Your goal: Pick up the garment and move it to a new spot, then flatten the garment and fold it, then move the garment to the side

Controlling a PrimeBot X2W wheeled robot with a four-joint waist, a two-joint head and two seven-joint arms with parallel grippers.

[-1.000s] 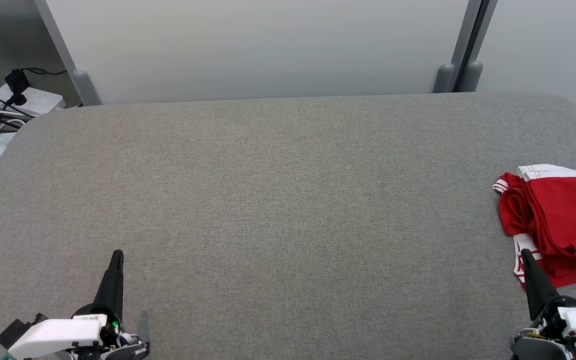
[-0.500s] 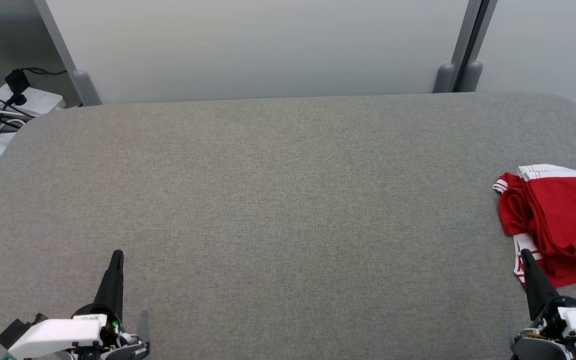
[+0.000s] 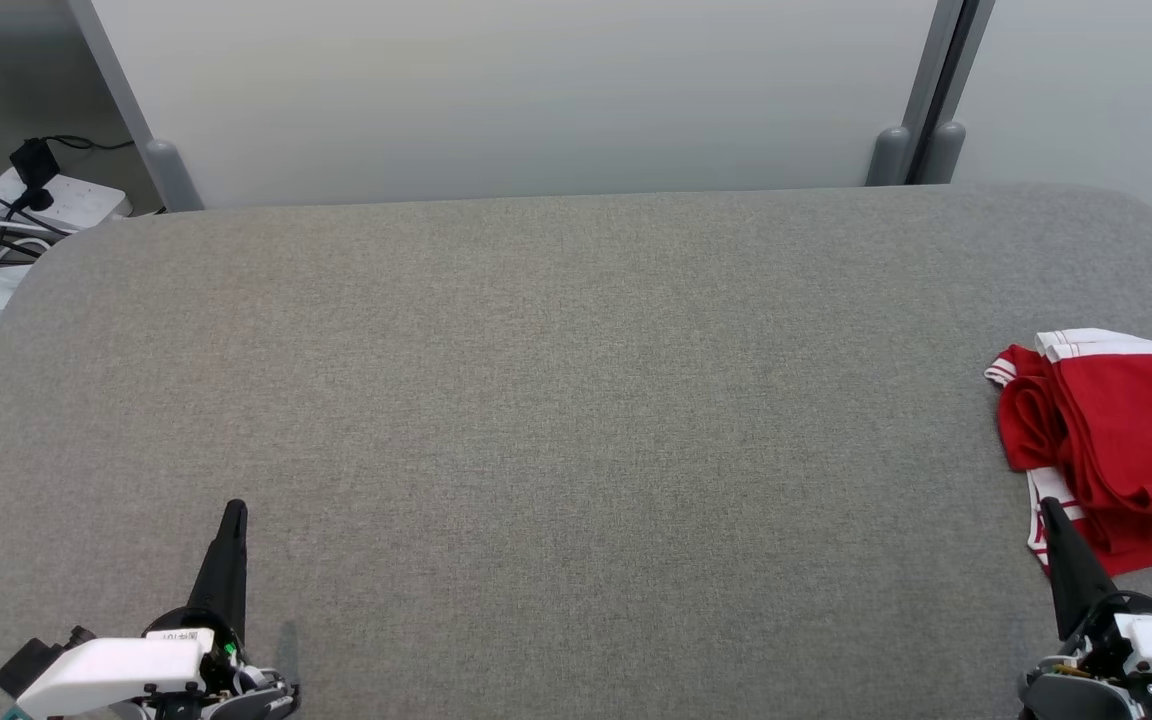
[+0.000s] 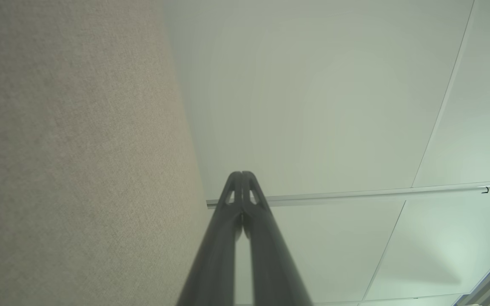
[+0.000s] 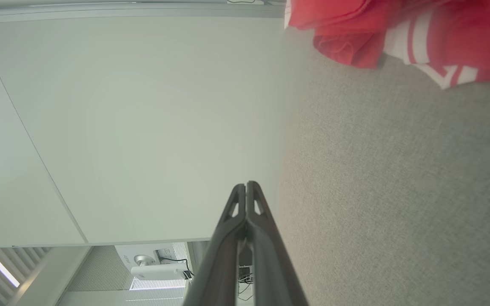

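While both arms sat low at the near edge of the grey padded table (image 3: 576, 400), the left gripper (image 3: 234, 510) had its two dark fingers pressed together along their length, with nothing between them. The right gripper (image 3: 1049, 506) was likewise closed on itself and empty. The red garment (image 3: 1126, 450), trimmed with white stripes, lay folded on the table just ahead of the right gripper's tip and to its outer side. Its nearest striped hem lay right beside that tip in the head view, though whether they touched could not be told. From the right wrist, the cloth lay ahead of the closed fingers and off to one side. It was well apart from the left gripper, across the table. A white partition (image 3: 516, 90) stood far ahead of both grippers, and a power strip (image 3: 61, 200) with cables sat well ahead of the left one, off its outer side.
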